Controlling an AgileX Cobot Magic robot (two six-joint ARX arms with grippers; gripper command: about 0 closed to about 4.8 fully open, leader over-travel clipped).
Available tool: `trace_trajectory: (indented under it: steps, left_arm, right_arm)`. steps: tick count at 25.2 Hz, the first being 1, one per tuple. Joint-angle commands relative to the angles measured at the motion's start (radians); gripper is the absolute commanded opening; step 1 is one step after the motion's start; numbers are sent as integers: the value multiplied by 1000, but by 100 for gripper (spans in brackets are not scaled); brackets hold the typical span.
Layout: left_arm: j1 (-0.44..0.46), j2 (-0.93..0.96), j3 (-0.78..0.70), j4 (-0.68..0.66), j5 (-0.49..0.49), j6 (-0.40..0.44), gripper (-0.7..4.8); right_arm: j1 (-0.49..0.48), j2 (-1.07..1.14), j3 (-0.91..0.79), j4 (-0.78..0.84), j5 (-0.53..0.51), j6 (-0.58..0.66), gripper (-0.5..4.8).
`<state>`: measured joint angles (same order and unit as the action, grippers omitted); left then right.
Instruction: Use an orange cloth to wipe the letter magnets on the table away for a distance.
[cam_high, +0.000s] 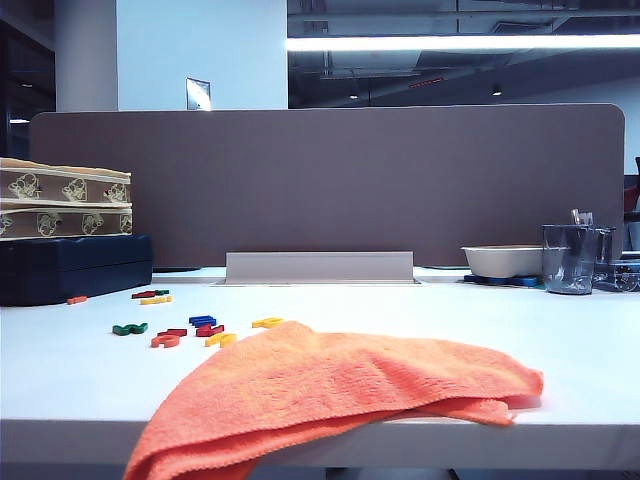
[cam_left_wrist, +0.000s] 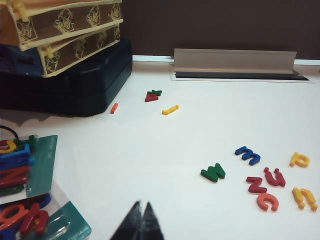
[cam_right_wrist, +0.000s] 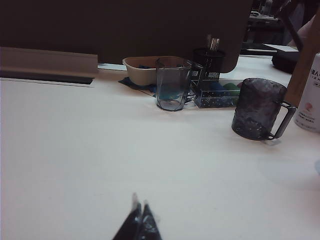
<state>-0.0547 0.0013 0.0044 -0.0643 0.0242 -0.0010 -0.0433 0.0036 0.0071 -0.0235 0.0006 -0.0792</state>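
A: Which step is this?

B: The very start, I'd judge. Nothing is held. The left gripper (cam_left_wrist: 141, 220) hangs low over the desk (cam_high: 560, 335) with its fingertips pressed together, and the right gripper (cam_right_wrist: 140, 222) shows the same closed tips over bare desk near the glass mugs (cam_right_wrist: 172, 83).

A: And the orange cloth (cam_high: 330, 385)?

B: Rumpled at the front edge of the desk, one corner drooping over it (neither arm shows in the exterior view). The letter magnets (cam_high: 190, 330) lie scattered just behind its left part, toward the back-left boxes (cam_high: 65, 205).

A: Next move?

B: Probably one gripper must open, take the cloth, then sweep it across the magnets.
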Motion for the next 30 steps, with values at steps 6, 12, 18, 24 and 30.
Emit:
trace_trajectory:
  steps: [6,12,18,24,30]
  left_arm:
    - [0,0,2,14,6,-3,-5]
    - [0,0,2,26,6,-3,-5]
    - [0,0,21,171,6,2,-3]
    - [0,1,96,169,48,39,-2]
    - [0,33,137,167,164,57,-1]
  right_arm:
    - [0,-4,-8,17,3,1,-5]
    - [0,-4,-8,16,3,1,-5]
    - [0,-4,-8,16,3,1,-5]
    - [0,-4,-8,17,3,1,-5]
    - [0,-4,-8,17,4,1,-5]
